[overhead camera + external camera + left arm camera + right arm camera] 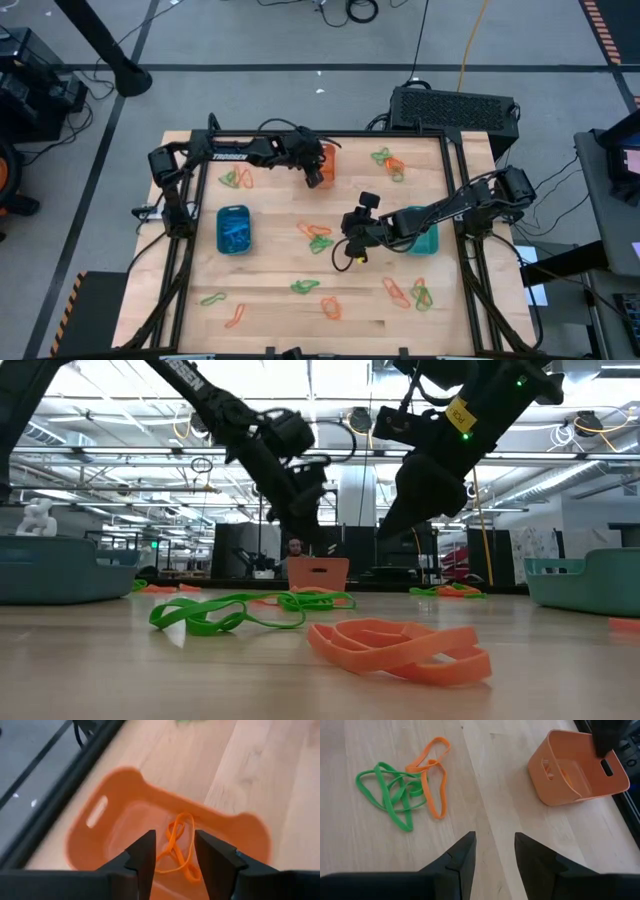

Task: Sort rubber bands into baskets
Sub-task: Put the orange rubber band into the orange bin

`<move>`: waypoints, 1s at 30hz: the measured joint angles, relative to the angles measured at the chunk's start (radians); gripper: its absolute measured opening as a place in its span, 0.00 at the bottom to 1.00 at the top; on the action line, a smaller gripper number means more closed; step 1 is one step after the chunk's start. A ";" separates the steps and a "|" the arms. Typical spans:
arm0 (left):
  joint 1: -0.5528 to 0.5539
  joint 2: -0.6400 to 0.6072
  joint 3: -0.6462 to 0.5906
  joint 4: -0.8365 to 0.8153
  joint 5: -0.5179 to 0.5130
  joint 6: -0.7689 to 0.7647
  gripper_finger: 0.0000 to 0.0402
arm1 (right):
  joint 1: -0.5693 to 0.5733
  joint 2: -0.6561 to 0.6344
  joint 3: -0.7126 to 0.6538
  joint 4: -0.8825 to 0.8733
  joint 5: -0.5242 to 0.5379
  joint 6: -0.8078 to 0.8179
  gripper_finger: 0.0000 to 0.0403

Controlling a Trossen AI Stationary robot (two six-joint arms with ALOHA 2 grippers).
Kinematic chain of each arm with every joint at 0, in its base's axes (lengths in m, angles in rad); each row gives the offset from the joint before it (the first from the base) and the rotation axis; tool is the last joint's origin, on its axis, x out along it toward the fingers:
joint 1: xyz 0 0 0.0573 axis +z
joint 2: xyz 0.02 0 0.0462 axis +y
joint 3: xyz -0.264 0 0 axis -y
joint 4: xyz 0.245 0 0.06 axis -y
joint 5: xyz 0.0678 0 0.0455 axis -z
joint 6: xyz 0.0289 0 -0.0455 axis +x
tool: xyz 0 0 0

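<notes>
My left gripper [175, 836] stands open above the orange basket [115, 820] at the table's far middle [328, 158]. An orange rubber band [179, 851] shows inside that basket, below the gap between the fingers and free of them. My right gripper [495, 837] is open over bare wood near the table's middle [352, 250], with nothing between its fingers. Just beyond it, a tangle of green rubber bands [390, 792] and an orange one [434, 780] lies flat on the table.
A blue basket [233, 229] stands at the left and a teal basket [427, 238] at the right, under my right arm. More loose bands lie at the far left [236, 179], far right [390, 163] and along the near edge [320, 298]. The black frame rails [452, 180] border the table.
</notes>
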 joint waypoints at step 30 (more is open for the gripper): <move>-0.089 -0.343 -0.128 -0.580 -0.137 -0.274 0.36 | 0.001 -0.025 0.000 -0.104 0.002 -0.176 0.32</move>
